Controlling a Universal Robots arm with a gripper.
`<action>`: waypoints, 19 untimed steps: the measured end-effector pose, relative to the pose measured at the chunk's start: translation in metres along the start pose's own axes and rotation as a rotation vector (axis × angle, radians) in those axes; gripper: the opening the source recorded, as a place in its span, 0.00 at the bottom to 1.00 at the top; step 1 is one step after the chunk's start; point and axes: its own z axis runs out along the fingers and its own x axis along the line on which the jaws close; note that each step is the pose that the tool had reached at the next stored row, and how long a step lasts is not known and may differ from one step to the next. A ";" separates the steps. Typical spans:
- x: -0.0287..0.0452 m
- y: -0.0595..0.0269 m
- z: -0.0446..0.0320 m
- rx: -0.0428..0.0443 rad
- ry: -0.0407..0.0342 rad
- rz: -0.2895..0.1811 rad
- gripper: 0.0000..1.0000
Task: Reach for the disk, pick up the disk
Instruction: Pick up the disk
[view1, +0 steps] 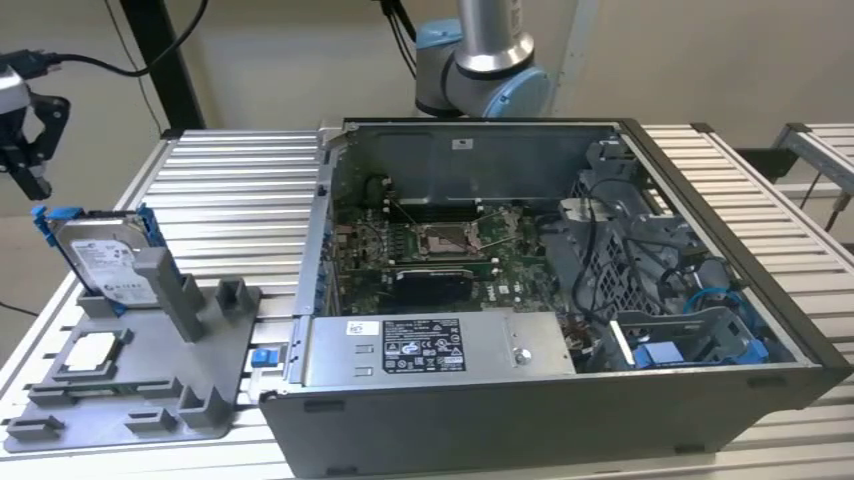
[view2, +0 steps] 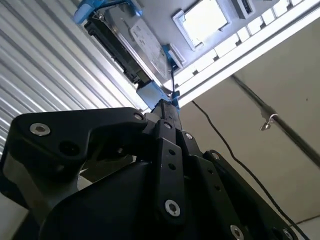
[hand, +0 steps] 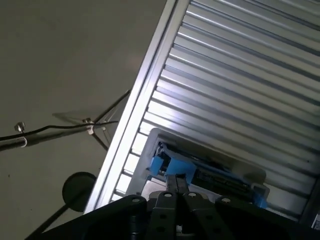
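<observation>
Ribbed aluminium table (view1: 227, 190) spans scene; second table (view1: 817, 150) at exterior view's right. Plain beige wall (view1: 267, 60) behind, black post (view1: 167, 60) before it. Grey floor (hand: 60, 60), cable (hand: 50, 131) across it, round black base (hand: 79, 186) near table edge. Soft, even light.

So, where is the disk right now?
The disk stands on edge in the grey holder at the exterior view's left, beside the open computer case.
</observation>
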 end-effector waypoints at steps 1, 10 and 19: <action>0.0000 0.0000 0.0000 0.0002 0.0007 -0.018 0.00; 0.0000 0.0000 0.0000 0.0023 0.0073 -0.181 0.00; 0.0000 0.0000 0.0000 0.0036 0.0134 -0.345 0.00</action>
